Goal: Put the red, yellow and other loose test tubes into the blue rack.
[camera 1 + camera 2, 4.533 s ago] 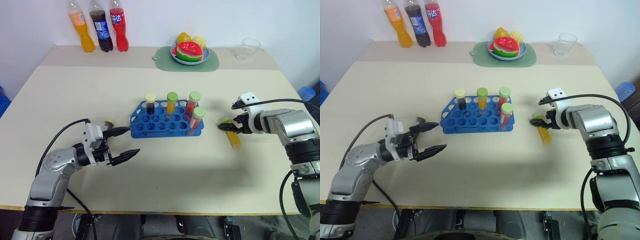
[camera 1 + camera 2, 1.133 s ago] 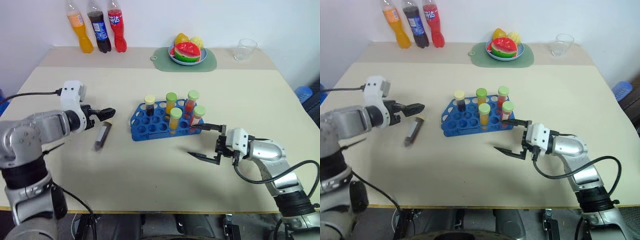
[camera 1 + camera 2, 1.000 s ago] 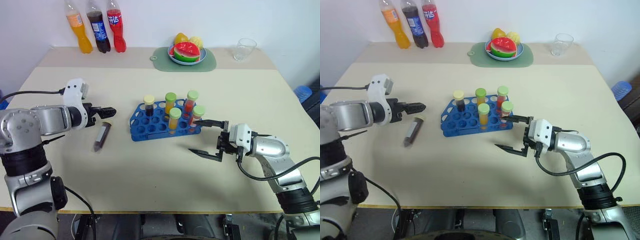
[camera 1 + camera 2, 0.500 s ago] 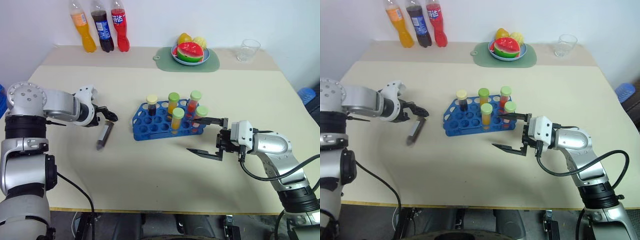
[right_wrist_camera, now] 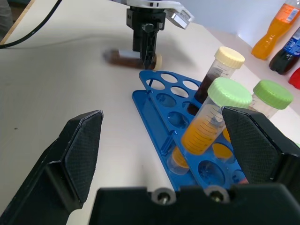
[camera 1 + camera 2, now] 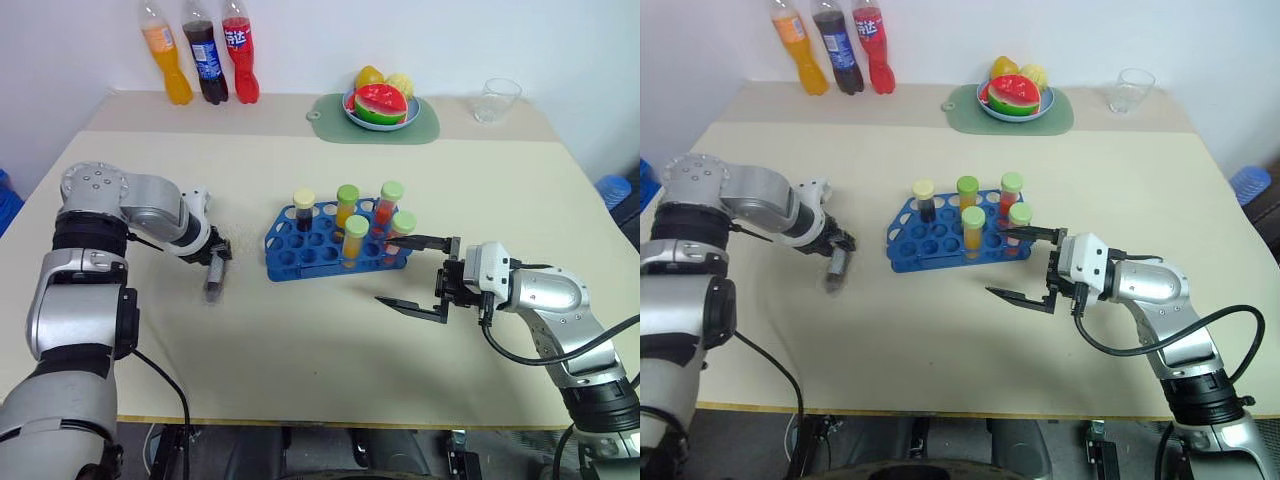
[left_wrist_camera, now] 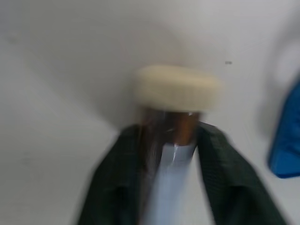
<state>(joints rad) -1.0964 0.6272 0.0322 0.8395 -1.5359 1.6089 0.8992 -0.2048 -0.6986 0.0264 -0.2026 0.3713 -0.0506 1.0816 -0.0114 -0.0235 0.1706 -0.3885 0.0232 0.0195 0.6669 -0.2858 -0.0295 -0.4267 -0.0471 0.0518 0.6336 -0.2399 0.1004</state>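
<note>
Cream-capped brown tube lying on the table left of centre, left gripper clamped on it, blue rack mid-frame holding five tubes, right gripper spread wide, empty.

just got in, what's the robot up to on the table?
It is loading capped tubes into the small bright blue plastic rack, where five already stand. The left gripper has shut on the last loose one, a clear tube of dark brown liquid with a cream cap, lying on the table. The right gripper hangs open beside the rack.
</note>
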